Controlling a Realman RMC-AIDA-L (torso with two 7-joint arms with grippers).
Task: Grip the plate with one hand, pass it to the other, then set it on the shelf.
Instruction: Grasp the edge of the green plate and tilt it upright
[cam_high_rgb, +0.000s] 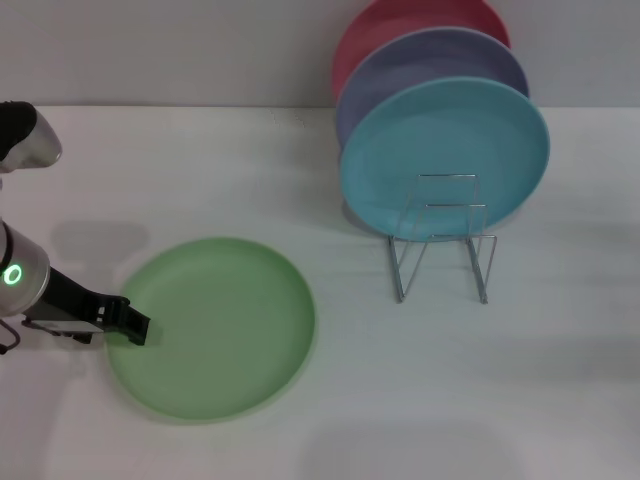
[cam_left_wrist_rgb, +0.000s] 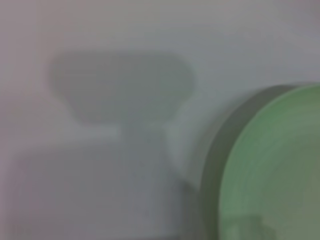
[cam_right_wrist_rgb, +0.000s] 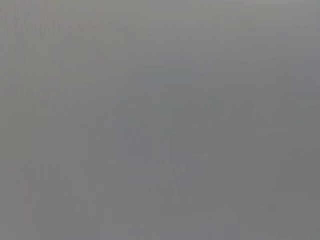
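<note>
Across the white table (cam_high_rgb: 200, 160) I've got the light green plate (cam_high_rgb: 212, 327) lying flat at front left, well apart from the wire dish rack (cam_high_rgb: 443, 240) at right. Three plates stand on edge in that rack: turquoise plate (cam_high_rgb: 445, 155) in front, lavender plate (cam_high_rgb: 420, 62) behind it, pink plate (cam_high_rgb: 400, 25) at the back. My left gripper (cam_high_rgb: 128, 325) sits low at the green plate's left rim, touching or nearly so; whether its claw is open or clamped, I cannot tell. My left wrist view catches only the plate's edge (cam_left_wrist_rgb: 275, 170) beside a shadow. No readable writing anywhere. Right arm doesn't show.
</note>
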